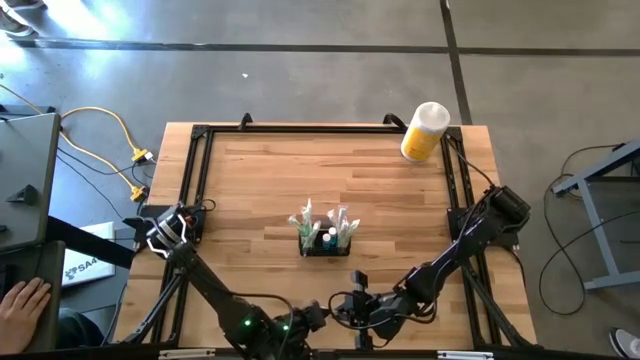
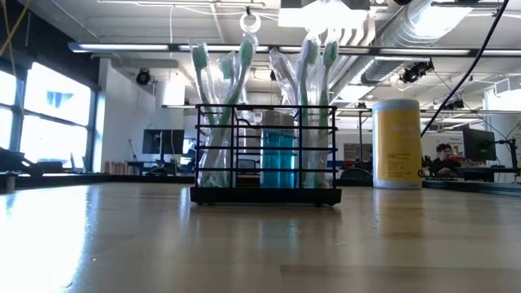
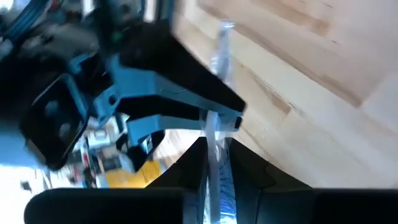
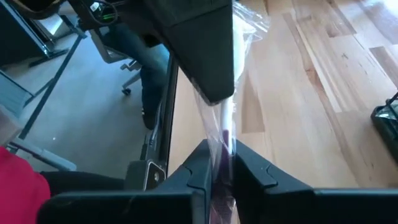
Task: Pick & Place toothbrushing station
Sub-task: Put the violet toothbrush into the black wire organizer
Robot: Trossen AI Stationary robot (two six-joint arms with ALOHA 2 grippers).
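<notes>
A clear-wrapped toothbrush [image 4: 224, 140] is held pinched by both the left end effector [image 3: 214, 152] and the right end effector [image 4: 221, 162] at the bench's [image 1: 250, 180] near edge, and should be released carefully by one before being carried to the toothbrushing station [image 1: 325, 238], which stands mid-bench, well apart beyond both.

- One toothbrushing station [image 1: 326, 243], a black wire rack, stood on the table [image 1: 260, 180].
- Wrapped toothbrushes [image 2: 213, 77] stood in it in two bunches; the exact count could not be told.
- Two blue tubes [image 2: 278, 159] stood among them.
- One yellow bottle [image 1: 424, 131] with a white cap was there.
- Two grippers showed: the left gripper [image 3: 214, 146] and the right gripper [image 4: 220, 155].
- One wrapped toothbrush [image 4: 225, 134] was pinched between both.
- One person's hand [image 1: 22, 303] was at the edge.
</notes>
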